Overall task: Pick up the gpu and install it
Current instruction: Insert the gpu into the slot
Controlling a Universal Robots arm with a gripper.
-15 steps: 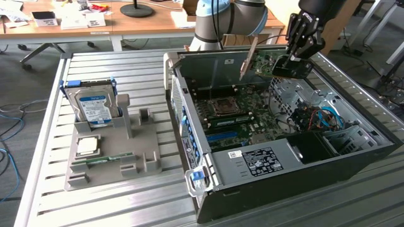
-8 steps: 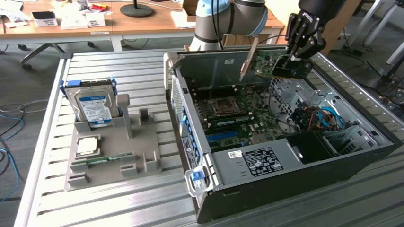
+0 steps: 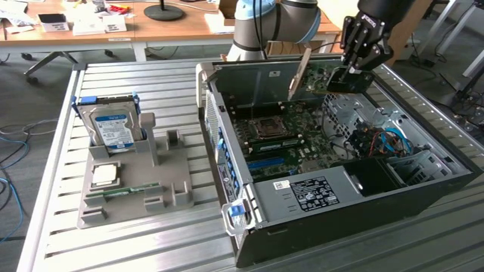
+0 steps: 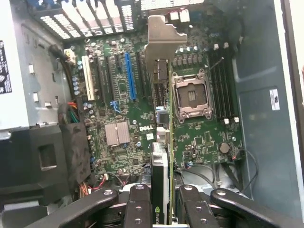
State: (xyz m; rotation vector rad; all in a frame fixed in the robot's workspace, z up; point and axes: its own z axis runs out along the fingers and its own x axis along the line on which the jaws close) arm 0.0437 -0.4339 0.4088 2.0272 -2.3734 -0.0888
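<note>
Clamped between the jaws, held edge-on above the green motherboard (image 4: pixel 118 114) inside the open black metal computer case (image 3: pixel 340 226): the thin dark rectangular gpu (image 3: pixel 327 78). Picked up, not yet seated. Install step in hand; calls for squaring its edge over a slot, likely the long blue slot (image 4: pixel 129 76).

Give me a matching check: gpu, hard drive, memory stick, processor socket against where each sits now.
1 gpu
2 hard drive
3 memory stick
4 processor socket

A lying flat in the grey holder
B on the motherboard
C clamped in the gripper over the open case
D standing upright in the grey holder

Pairs: 1-C, 2-D, 3-A, 4-B
</note>
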